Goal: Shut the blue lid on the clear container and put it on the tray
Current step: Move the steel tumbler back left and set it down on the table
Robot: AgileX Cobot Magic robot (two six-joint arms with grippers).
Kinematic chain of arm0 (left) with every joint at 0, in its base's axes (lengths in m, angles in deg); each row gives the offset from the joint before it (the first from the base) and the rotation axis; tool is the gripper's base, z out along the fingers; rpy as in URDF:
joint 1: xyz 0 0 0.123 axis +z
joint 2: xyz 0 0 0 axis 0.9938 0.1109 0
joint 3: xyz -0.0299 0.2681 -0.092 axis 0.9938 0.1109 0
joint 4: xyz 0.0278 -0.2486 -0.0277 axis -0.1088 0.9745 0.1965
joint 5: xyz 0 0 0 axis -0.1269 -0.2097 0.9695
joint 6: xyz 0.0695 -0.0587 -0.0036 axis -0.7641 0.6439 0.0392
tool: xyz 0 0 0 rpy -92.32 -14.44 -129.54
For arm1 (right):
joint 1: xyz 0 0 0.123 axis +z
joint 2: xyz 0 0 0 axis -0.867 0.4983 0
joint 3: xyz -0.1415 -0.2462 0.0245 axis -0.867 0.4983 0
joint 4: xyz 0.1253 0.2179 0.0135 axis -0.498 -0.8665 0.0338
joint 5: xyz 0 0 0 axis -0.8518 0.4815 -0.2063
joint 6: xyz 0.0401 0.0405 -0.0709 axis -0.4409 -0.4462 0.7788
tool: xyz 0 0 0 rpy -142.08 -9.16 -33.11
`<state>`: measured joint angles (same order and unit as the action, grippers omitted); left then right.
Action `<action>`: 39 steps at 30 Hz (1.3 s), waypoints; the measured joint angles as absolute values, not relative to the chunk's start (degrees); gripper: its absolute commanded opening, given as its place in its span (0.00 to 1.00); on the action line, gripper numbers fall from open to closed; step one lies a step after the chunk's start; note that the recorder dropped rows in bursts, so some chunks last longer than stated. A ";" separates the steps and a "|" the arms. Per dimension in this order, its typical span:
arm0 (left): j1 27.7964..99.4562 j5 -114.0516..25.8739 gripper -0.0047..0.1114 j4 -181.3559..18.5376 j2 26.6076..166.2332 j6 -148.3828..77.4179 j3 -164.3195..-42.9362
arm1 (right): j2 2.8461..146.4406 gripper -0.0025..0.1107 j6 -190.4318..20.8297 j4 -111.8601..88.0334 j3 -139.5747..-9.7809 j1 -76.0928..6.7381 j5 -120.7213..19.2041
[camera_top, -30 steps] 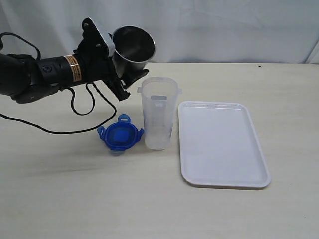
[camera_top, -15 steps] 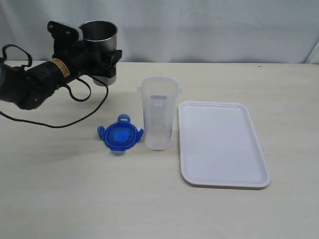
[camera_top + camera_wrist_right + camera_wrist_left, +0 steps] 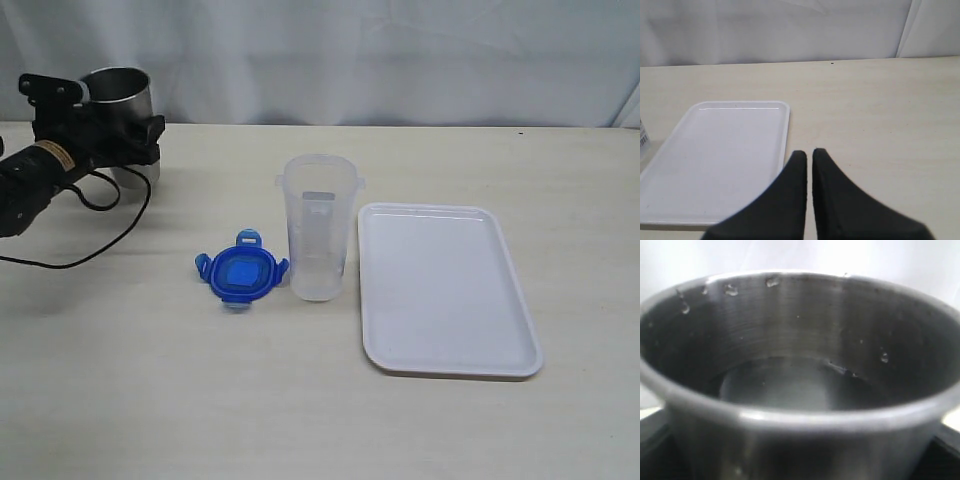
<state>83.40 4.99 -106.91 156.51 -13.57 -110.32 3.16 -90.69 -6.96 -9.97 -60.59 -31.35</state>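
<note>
Cup [image 3: 118,95] in left end effector [image 3: 126,138] has swung left, upright

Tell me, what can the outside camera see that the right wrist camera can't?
Only the exterior view shows the blue lid and the metal cup. Only the right wrist view shows the right gripper, shut. Both show the tray, the table and the clear container, though the wrist view catches only what looks like its edge.

Lighting was bright, even and diffuse; shadows on the pale beige tabletop [image 3: 450,430] were faint. The shiny round steel cup [image 3: 800,390] appeared soft-focused at close range.
</note>
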 measured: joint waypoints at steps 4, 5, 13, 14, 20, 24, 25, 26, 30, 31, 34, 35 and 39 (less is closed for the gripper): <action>83.40 7.93 0.04 -106.91 158.69 -13.05 -110.42 | 3.16 0.06 -90.69 -6.96 -9.97 -60.59 -31.35; 83.40 8.47 0.04 -106.91 159.27 -13.05 -110.42 | 3.16 0.06 -90.69 -6.96 -9.97 -60.59 -31.35; 83.40 10.03 0.04 -107.01 161.04 -12.70 -110.42 | 3.16 0.06 -90.69 -6.96 -9.97 -60.59 -31.35; 83.40 10.03 0.04 -107.01 161.04 -12.70 -110.42 | 3.16 0.06 -90.69 -6.96 -9.97 -60.59 -31.35; 83.40 10.03 0.04 -107.01 161.04 -12.70 -110.42 | 3.16 0.06 -90.69 -6.96 -9.97 -60.59 -31.35; 83.40 10.03 0.10 -107.01 161.04 -12.70 -110.42 | 3.16 0.06 -90.69 -6.96 -9.97 -60.59 -31.35; 83.40 10.03 0.13 -107.01 161.04 -12.70 -110.42 | 3.16 0.06 -90.69 -6.96 -9.97 -60.59 -31.35; 83.40 10.03 0.19 -107.01 161.04 -12.70 -110.42 | 3.16 0.06 -90.69 -6.96 -9.97 -60.59 -31.35; 83.40 10.03 0.54 -107.01 161.04 -12.70 -110.42 | 3.16 0.06 -90.69 -6.96 -9.97 -60.59 -31.35; 83.40 10.03 0.62 -107.01 161.04 -12.70 -110.42 | 3.16 0.06 -90.69 -6.96 -9.97 -60.59 -31.35; 83.40 10.25 0.83 -107.01 161.04 -12.70 -110.42 | 3.16 0.06 -90.69 -6.96 -9.97 -60.59 -31.35; 83.40 10.88 0.87 -107.01 161.04 -12.70 -110.42 | 3.16 0.06 -90.69 -6.96 -9.97 -60.59 -31.35; 83.40 12.55 0.89 -106.70 160.54 -12.60 -111.11 | 3.16 0.06 -90.69 -6.96 -9.97 -60.59 -31.35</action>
